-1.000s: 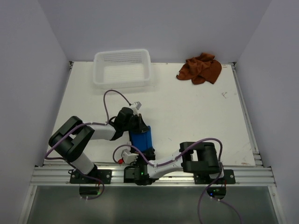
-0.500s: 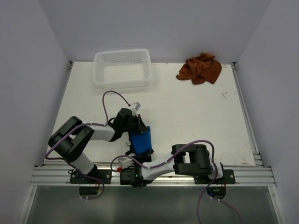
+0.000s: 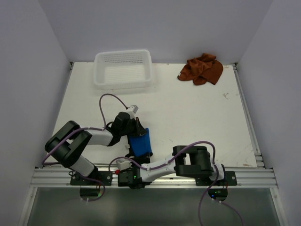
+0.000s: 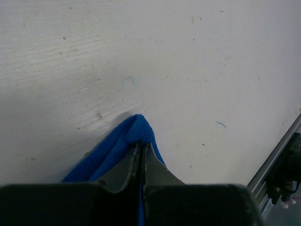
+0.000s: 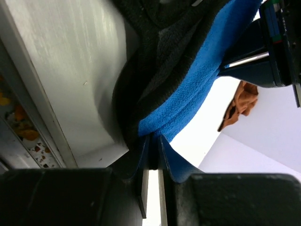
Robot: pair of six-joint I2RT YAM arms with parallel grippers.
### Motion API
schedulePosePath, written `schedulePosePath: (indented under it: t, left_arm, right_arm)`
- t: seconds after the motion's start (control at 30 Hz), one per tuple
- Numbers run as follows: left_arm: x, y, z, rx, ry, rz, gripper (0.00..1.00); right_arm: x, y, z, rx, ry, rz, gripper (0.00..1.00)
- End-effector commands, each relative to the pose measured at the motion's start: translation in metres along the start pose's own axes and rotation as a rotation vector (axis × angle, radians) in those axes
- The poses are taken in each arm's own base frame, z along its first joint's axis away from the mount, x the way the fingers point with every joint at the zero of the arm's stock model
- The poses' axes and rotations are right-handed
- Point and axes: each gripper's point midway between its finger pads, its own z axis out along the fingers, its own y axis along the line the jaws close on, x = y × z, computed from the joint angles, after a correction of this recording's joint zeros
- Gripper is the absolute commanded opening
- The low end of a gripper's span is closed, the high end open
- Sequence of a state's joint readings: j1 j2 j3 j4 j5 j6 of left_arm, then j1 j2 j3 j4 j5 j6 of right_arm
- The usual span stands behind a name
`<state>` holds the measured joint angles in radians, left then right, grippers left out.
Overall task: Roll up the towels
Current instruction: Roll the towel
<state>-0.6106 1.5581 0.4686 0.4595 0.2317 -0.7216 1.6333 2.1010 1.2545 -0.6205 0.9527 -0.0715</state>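
The blue towel (image 3: 141, 142) lies bunched near the table's front edge, between my two grippers. My left gripper (image 3: 137, 128) is shut on its far corner; in the left wrist view the fingertips (image 4: 141, 145) pinch a blue peak of the towel (image 4: 110, 153) just over the table. My right gripper (image 3: 142, 160) meets the near end from below. Its jaws (image 5: 154, 137) stand a narrow slit apart, with the towel's folded edge (image 5: 197, 80) bulging at the tips. The rust-brown towel (image 3: 201, 69) lies crumpled at the far right corner.
A white mesh basket (image 3: 123, 52) stands at the far left of the table. The metal rail (image 3: 254, 176) runs along the near edge, right under my right wrist. Both arms are folded low and close together at the front.
My left gripper has dragged the blue towel a little to the left. My right arm has swung left and lower, and its jaws have parted slightly.
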Motion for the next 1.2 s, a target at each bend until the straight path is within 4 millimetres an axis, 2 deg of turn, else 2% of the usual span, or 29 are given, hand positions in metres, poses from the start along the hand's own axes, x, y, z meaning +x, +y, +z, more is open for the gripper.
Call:
schedulePosePath:
  t: [0.0, 0.17, 0.2, 0.33, 0.4, 0.5, 0.53, 0.63, 0.8, 0.83, 0.87, 0.93, 0.97, 1.0, 1.17]
  left_arm:
    - [-0.027, 0.042, -0.003, -0.160, -0.160, 0.030, 0.00]
    - [-0.019, 0.050, -0.004, -0.177, -0.155, 0.034, 0.00]
    - [-0.017, 0.051, -0.004, -0.180, -0.152, 0.036, 0.00]
    - [-0.015, 0.053, -0.003, -0.177, -0.150, 0.039, 0.00]
    - [-0.014, 0.055, -0.003, -0.181, -0.151, 0.040, 0.00]
    - [-0.010, 0.056, -0.002, -0.177, -0.146, 0.040, 0.00]
    - [-0.010, 0.055, -0.002, -0.171, -0.146, 0.039, 0.00]
    - [-0.008, 0.057, -0.002, -0.172, -0.145, 0.037, 0.00]
    - [-0.003, 0.058, -0.001, -0.168, -0.136, 0.036, 0.00]
    - [-0.003, 0.058, -0.001, -0.166, -0.135, 0.036, 0.00]
    - [-0.002, 0.059, -0.001, -0.167, -0.134, 0.036, 0.00]
    - [-0.001, 0.059, -0.001, -0.167, -0.134, 0.033, 0.00]
    - [-0.001, 0.059, -0.001, -0.167, -0.134, 0.032, 0.00]
    - [0.000, 0.060, -0.001, -0.169, -0.131, 0.032, 0.00]
    - [0.002, 0.061, -0.002, -0.167, -0.134, 0.027, 0.00]
  right_arm:
    - [-0.028, 0.029, -0.023, -0.166, -0.090, 0.175, 0.15]
    - [-0.019, 0.018, -0.019, -0.209, -0.083, 0.324, 0.26]
    - [-0.020, 0.008, -0.023, -0.219, -0.103, 0.378, 0.27]
    - [-0.011, -0.009, -0.024, -0.270, -0.136, 0.513, 0.35]
    - [-0.012, -0.020, -0.031, -0.292, -0.170, 0.578, 0.36]
    - [-0.010, -0.024, -0.032, -0.342, -0.199, 0.650, 0.37]
    - [-0.013, -0.032, -0.037, -0.352, -0.231, 0.694, 0.37]
    - [-0.007, -0.034, -0.037, -0.405, -0.250, 0.767, 0.38]
    - [0.001, -0.057, -0.042, -0.480, -0.333, 0.950, 0.39]
    - [0.007, -0.061, -0.037, -0.479, -0.335, 0.988, 0.39]
    - [0.008, -0.073, -0.041, -0.483, -0.370, 1.033, 0.39]
    - [0.009, -0.079, -0.044, -0.524, -0.402, 1.097, 0.39]
    - [0.015, -0.083, -0.038, -0.526, -0.408, 1.141, 0.39]
    - [0.016, -0.091, -0.041, -0.537, -0.436, 1.191, 0.39]
    - [0.025, -0.097, -0.028, -0.649, -0.457, 1.367, 0.40]
